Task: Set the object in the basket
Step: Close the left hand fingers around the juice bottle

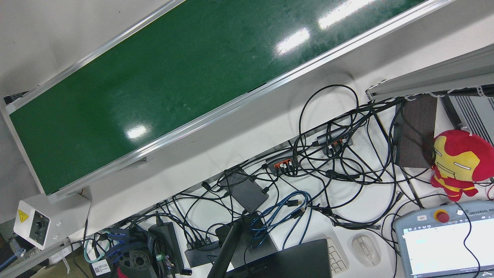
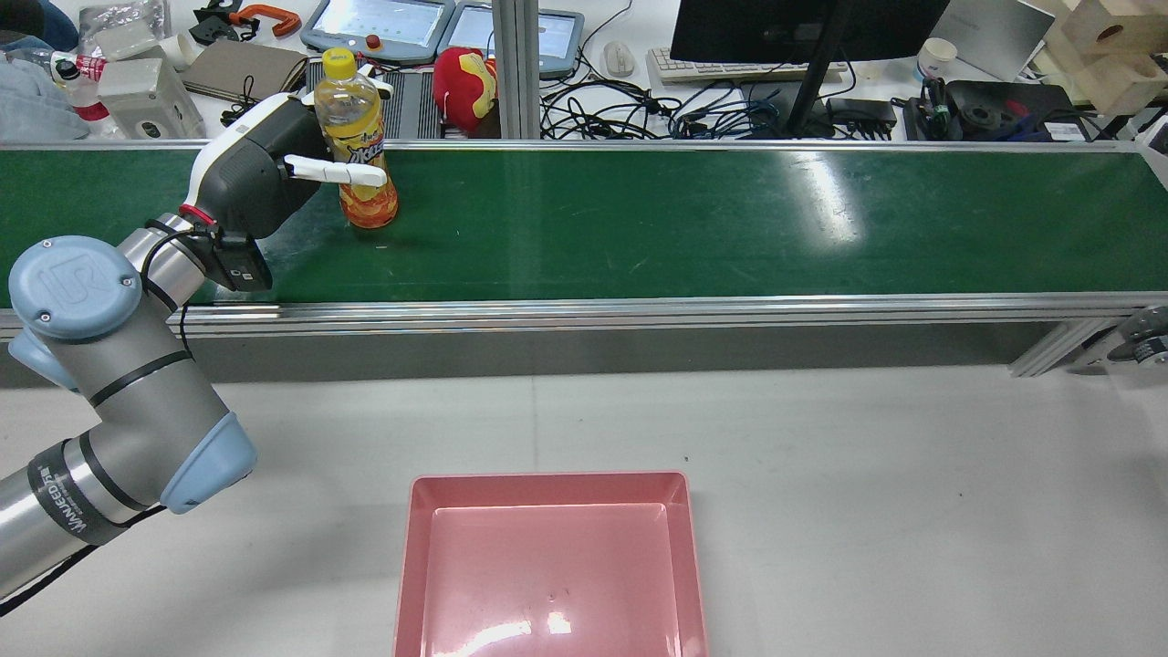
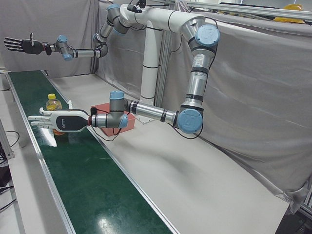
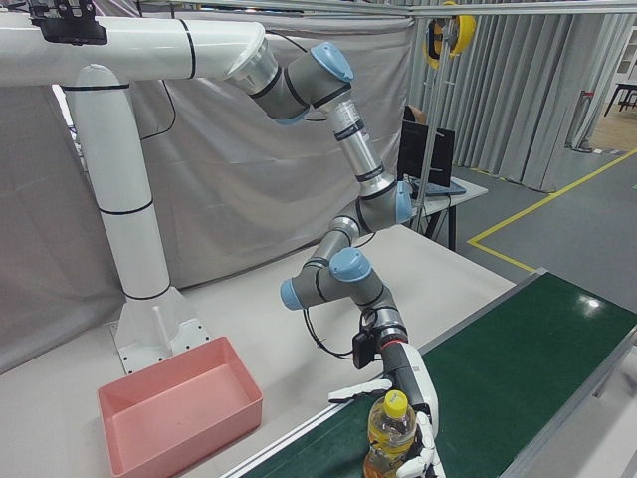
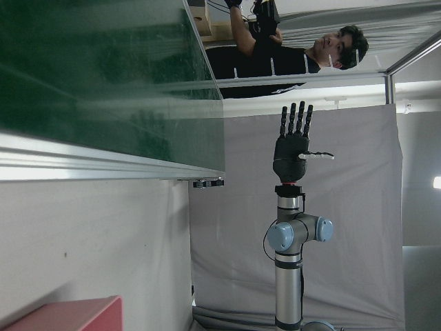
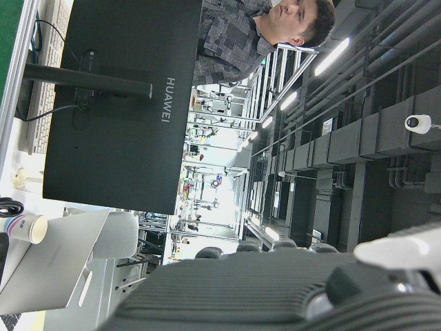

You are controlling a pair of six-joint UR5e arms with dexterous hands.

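An upright bottle of orange drink with a yellow cap [image 2: 359, 137] stands on the green conveyor belt [image 2: 639, 219] near its left end. My left hand [image 2: 260, 178] is closed around it, one white finger crossing in front of the bottle and the others behind it. The right-front view shows the bottle [image 4: 388, 433] between the hand's [image 4: 408, 383] thumb and fingers. The pink basket [image 2: 547, 477] lies empty on the white table before the belt. My right hand [image 3: 22, 45] is open, raised high in the air; it also shows in the left hand view [image 5: 293, 141].
Behind the belt is a desk with a monitor [image 2: 803, 27], tangled cables [image 1: 328, 162], teach pendants [image 1: 444, 239] and a red-and-yellow plush toy [image 2: 464, 78]. A person [image 5: 303, 52] stands beyond the belt. An aluminium rail [image 2: 584, 310] edges the belt.
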